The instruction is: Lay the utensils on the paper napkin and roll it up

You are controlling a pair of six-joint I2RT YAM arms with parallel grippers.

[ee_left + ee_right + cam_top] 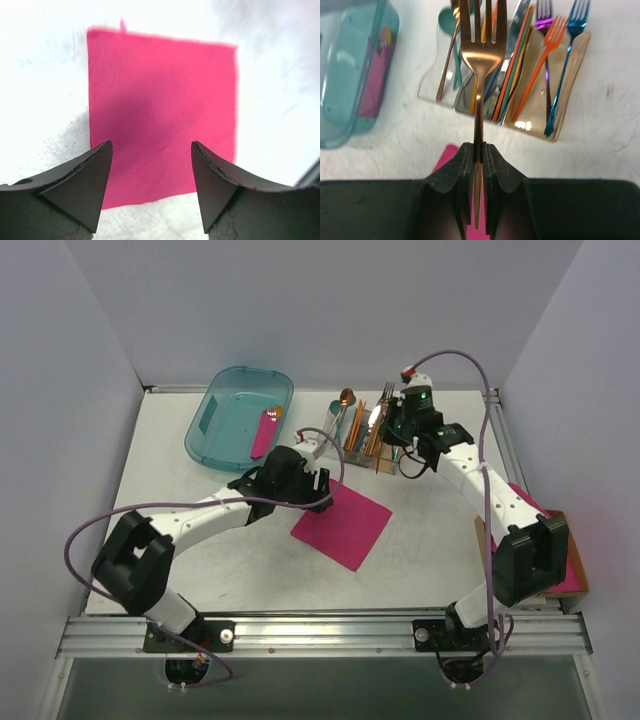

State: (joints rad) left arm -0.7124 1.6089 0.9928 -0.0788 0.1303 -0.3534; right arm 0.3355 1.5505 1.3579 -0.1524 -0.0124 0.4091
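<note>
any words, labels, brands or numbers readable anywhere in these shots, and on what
None: no text can be read in any view.
Teal tub: a darker rectangular patch on its side may be a label, too small to read.
Pink napkin, copper fork, clear cutlery holder: no print shows.

Handle of the copper fork (478, 100) partly between the jaws, teal bin (350, 75) partly beyond the left edge
</note>
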